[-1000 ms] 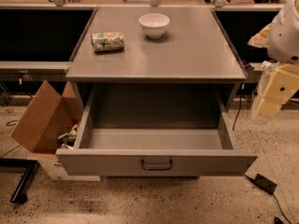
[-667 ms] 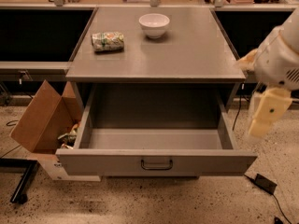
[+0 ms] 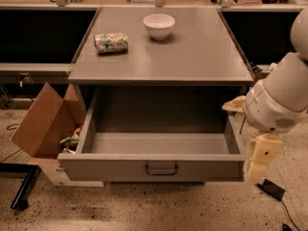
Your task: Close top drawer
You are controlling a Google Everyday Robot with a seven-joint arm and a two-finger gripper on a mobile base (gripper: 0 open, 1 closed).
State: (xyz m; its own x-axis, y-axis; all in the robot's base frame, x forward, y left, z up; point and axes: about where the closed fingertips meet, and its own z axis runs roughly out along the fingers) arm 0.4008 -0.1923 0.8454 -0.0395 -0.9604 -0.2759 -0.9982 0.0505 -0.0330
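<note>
The top drawer (image 3: 120, 168) is pulled far out of the grey cabinet, and its deep box is empty. Its flat front panel carries a small dark bar handle (image 3: 161, 169) at the centre. My gripper (image 3: 260, 159) is a cream-coloured piece hanging down from the white arm (image 3: 281, 100) at the right. It sits just beside the drawer's front right corner, at the height of the front panel. I cannot tell whether it touches the panel.
A white bowl (image 3: 159, 25) and a can on its side sit on the cabinet top (image 3: 202, 57). An open cardboard box (image 3: 41, 124) stands on the floor left of the drawer. A black device with a cable (image 3: 273, 189) lies on the floor at right.
The arm has swung left and down, bringing the gripper from well right of the cabinet to the drawer's front right corner. The drawer has not moved.
</note>
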